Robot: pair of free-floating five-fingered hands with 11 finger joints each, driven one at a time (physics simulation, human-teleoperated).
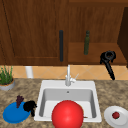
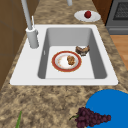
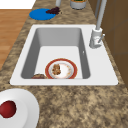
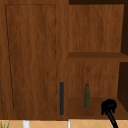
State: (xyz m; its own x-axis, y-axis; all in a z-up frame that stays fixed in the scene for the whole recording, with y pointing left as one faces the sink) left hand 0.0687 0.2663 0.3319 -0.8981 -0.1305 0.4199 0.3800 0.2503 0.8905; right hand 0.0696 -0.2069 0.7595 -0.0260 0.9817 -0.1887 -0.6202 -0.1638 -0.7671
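A right robot hand (image 1: 108, 57) hangs curled at the front of an open wall-cabinet shelf (image 1: 97, 60), its slim black wrist stem slanting down over the tiled backsplash; the upper view shows the same empty hand (image 4: 108, 106). The handle looks stiff, narrow and light, likely smooth enough to slip, so a firm hold near its upper end seems wise. What it belongs to cannot be told. A dark green bottle (image 1: 86, 43) stands upright farther back on the same shelf, apart from the hand.

Above the speckled stone surface (image 1: 110, 95), the left robot hand (image 1: 30, 106) hovers with curled fingers near the right edge of a blue plate (image 1: 13, 114), just beside a bunch of dark grapes (image 1: 19, 100).

A red-rimmed plate (image 2: 66, 61) carrying a brown morsel lies in the white sink (image 2: 105, 77), a white plate (image 1: 117, 117) with a red fruit sits to the right, and a potted plant (image 1: 6, 78) stands at far left.
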